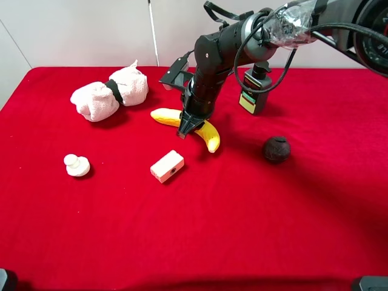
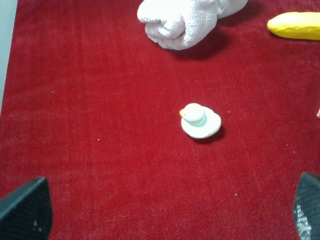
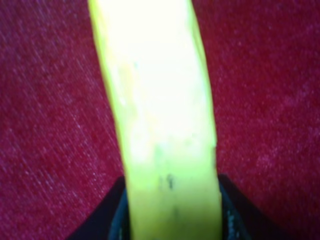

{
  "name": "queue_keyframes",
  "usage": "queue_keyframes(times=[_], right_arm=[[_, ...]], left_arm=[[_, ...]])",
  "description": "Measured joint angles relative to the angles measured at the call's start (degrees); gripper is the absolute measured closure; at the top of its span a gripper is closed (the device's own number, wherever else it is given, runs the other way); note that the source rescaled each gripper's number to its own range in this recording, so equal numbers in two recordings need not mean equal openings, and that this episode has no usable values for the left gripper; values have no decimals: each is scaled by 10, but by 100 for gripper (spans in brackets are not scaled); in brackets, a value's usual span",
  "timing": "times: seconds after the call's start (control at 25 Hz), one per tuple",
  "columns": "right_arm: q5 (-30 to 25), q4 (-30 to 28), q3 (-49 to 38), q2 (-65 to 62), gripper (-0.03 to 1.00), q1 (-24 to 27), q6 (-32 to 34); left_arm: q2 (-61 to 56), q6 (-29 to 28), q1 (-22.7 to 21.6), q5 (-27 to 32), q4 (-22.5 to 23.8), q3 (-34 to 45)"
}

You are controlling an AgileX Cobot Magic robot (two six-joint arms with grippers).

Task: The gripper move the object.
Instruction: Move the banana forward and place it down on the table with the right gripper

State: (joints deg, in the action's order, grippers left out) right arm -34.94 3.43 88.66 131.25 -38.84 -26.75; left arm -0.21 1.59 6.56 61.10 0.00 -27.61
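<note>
Clamping a long, curved, smooth yellow banana [image 1: 211, 138] mid-length, right end effector [image 1: 188, 127]; left end effector [image 2: 166, 210] spread wide apart.

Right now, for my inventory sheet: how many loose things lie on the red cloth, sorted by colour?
Yellow: 1 (banana)
White or cream: 3 (towel roll, duck toy, block)
Dark: 2 (ball, bottle)
Total: 6

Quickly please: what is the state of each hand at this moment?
Left hand: open, holding nothing.
Right hand: closed on the banana.
</note>
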Motion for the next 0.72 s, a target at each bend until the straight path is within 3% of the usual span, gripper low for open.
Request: queue_keyframes(times=[0.72], right_arm=[[-27,-3,0,-14,97,1,0]], left_arm=[[0,0,0,0,0,0]])
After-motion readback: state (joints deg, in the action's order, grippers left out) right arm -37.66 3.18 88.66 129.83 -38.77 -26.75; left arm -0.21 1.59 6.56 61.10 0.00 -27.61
